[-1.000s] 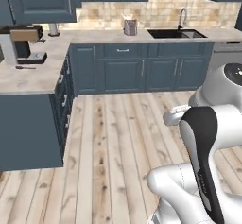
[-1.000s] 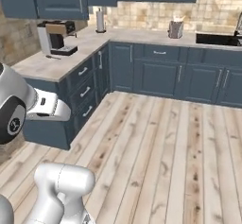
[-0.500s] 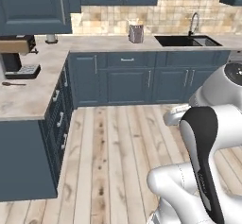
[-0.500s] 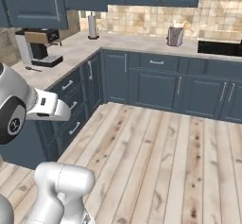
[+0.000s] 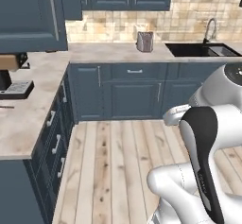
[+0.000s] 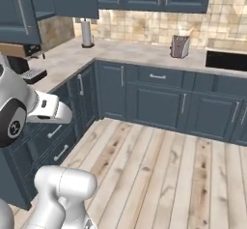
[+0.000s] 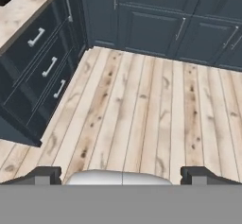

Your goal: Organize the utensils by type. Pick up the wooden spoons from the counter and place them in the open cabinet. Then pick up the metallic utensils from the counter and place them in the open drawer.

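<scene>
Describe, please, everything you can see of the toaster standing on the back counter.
The toaster is a small upright box with a silver-grey, metallic-looking body, darker on its shaded side, and pale slices that look like bread stick out of its top. It stands upright on the light stone-look counter, close to the tiled backsplash and to the left of the black sink. In the right base view it looks the same, standing apart from the paper towel roll. Nothing but the counter touches it.
</scene>
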Motion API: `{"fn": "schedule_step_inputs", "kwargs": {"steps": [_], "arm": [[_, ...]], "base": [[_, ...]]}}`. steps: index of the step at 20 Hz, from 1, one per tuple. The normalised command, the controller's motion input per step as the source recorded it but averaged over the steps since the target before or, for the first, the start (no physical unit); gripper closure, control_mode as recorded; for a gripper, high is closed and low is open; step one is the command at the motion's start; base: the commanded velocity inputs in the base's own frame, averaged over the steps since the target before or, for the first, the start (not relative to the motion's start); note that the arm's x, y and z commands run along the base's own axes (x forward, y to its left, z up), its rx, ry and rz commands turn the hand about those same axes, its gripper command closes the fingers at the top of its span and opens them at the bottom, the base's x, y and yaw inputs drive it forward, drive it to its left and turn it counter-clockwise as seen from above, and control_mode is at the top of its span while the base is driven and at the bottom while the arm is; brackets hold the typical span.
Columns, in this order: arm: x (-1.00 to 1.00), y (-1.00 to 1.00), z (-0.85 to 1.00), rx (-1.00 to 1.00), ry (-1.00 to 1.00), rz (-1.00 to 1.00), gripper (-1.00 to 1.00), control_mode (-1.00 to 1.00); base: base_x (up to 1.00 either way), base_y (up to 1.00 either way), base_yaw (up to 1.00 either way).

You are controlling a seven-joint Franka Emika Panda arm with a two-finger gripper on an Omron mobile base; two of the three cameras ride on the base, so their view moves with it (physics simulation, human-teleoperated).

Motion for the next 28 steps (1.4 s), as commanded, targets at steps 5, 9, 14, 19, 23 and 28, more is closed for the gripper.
{"fn": "schedule_step_inputs", "kwargs": {"steps": [5,9,14,19,23,28], "arm": [[0.00,0.00,0.00,0.00,0.00,0.00,-1.00,1.00],[0.00,0.00,0.00,0.00,0.00,0.00,-1.00,1.00],[0.00,0.00,0.00,0.00,0.00,0.00,-1.00,1.00],[0.00,0.00,0.00,0.00,0.00,0.00,-1.00,1.00],[0.00,0.00,0.00,0.00,0.00,0.00,-1.00,1.00],[0.00,0.00,0.00,0.00,0.00,0.00,-1.00,1.00]], "base": [[1.00,-0.33,0.13],[1.00,-0.33,0.25],[0.80,-0.36,0.60],[0.00,-0.07,0.99],[0.00,-0.02,1.00],[0.00,-0.16,0.98]]}}
